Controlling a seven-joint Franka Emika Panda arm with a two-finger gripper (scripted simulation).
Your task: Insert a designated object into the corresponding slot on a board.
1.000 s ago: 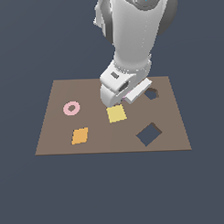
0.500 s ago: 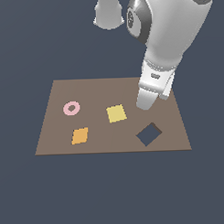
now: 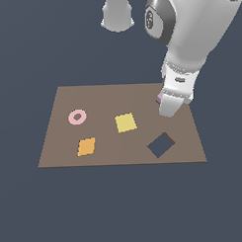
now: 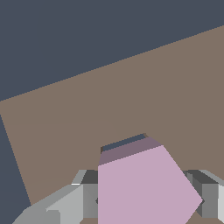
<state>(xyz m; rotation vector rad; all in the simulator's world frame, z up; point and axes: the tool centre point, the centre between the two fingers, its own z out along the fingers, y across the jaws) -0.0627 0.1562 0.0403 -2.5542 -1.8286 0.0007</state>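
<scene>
A flat brown rectangular board (image 3: 121, 152) is seen lying on a dark blue-grey ground in the exterior view. On it, towards the exterior view's left, a small pink ring (image 3: 77, 116) is laid, with an orange diamond-shaped tile (image 3: 86, 146) just in front of it. Near the middle a yellow square tile (image 3: 125, 123) is placed. Towards the exterior view's right a larger dark diamond-shaped square hole (image 3: 161, 145) is cut into the board.

The white arm is reached down over the far right part of the board, and its gripper (image 3: 169, 107) is held low there. In the exterior view only a sliver of pale purple is shown at the gripper's side. In the wrist view a small pale lilac-purple flat polygonal block (image 4: 142, 186) is seen between the two grey fingers (image 4: 70, 202), which are closed against its sides, so the block is gripped. Directly beyond the block's far edge a narrow strip of a small dark cut-out hole (image 4: 124, 142) is visible in the board; most of that slot is covered by the block. The block appears to sit right over the slot, though whether it has entered it cannot be told from these views.
</scene>
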